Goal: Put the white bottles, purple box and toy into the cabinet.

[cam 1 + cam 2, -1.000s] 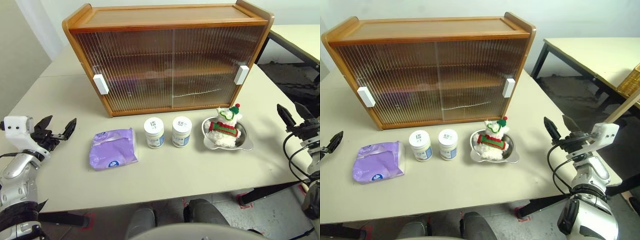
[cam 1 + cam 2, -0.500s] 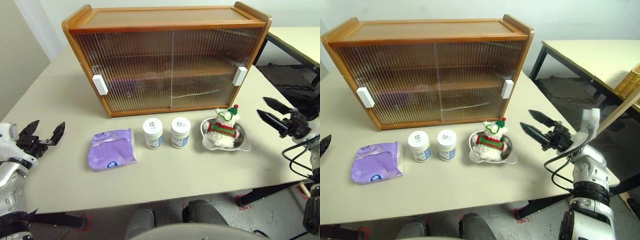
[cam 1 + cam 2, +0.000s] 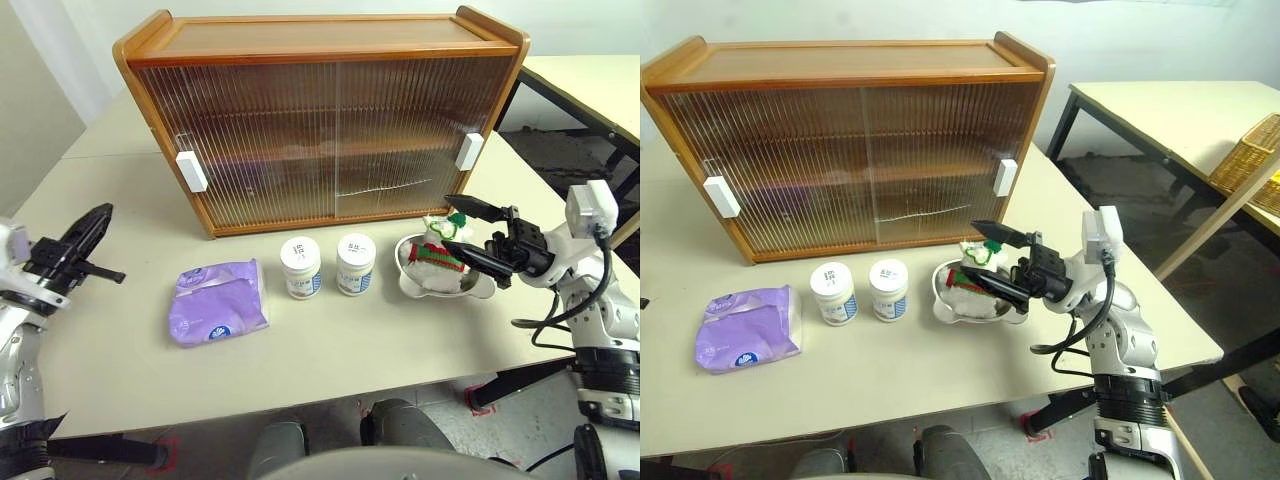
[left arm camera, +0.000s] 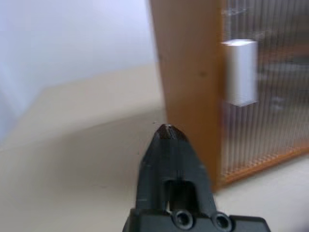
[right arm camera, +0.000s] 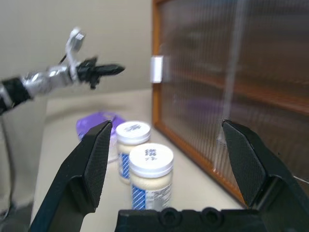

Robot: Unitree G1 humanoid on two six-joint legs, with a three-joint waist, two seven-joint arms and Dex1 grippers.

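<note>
- Cabinet [image 3: 330,120]: the landmark, standing at the back of the table [image 3: 130,350] with both ribbed sliding doors drawn across its front; a white handle [image 3: 190,170] sits near each outer edge.
- White bottles [image 3: 300,266] and [image 3: 355,263]: upright, side by side, just in front of the cabinet's middle.
- Purple box [image 3: 215,301]: lying flat in front of the cabinet's left half, beside the bottles.
- Toy [image 3: 440,258]: seated in a metal dish [image 3: 412,278] in front of the cabinet's right end.
- Right gripper [image 3: 465,228]: fingers spread wide, empty, hanging just over the toy (pointing along the cabinet's front towards the bottles).
- Left gripper [image 3: 97,215]: fingers pressed together, empty, held off the cabinet's left front corner, well apart from the purple box.
</note>
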